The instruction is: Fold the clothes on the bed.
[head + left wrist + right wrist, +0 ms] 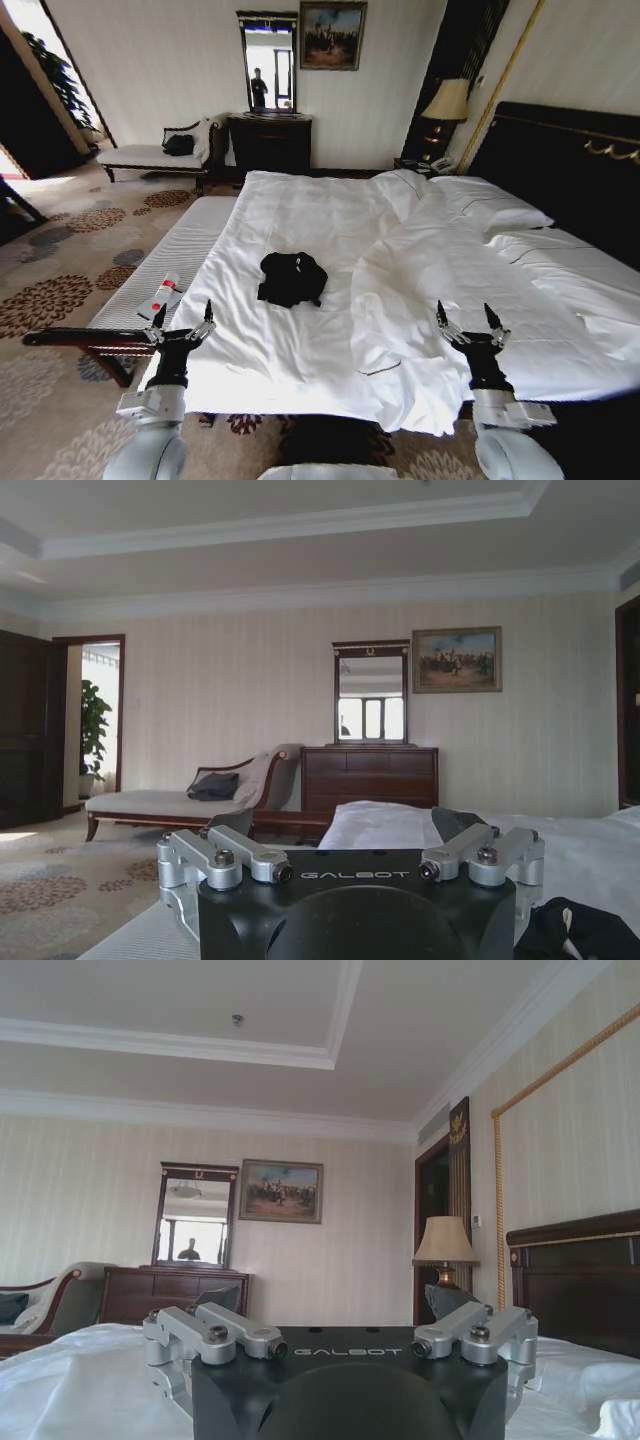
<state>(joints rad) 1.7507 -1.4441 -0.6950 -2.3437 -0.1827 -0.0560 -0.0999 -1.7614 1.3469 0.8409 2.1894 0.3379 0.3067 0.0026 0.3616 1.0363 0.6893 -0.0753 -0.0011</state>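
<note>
Black T-shirt lies crumpled mid-bed, untouched; left gripper and right gripper hover wide open, empty, near edge — next: reach, spread flat.

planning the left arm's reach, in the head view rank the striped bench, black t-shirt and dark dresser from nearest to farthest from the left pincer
From the left pincer, open at the bed's near left corner:
1. Striped bench, just beside it on the left.
2. Black T-shirt, crumpled mid-bed, ahead and to the right.
3. Dark dresser, against the far wall.
</note>
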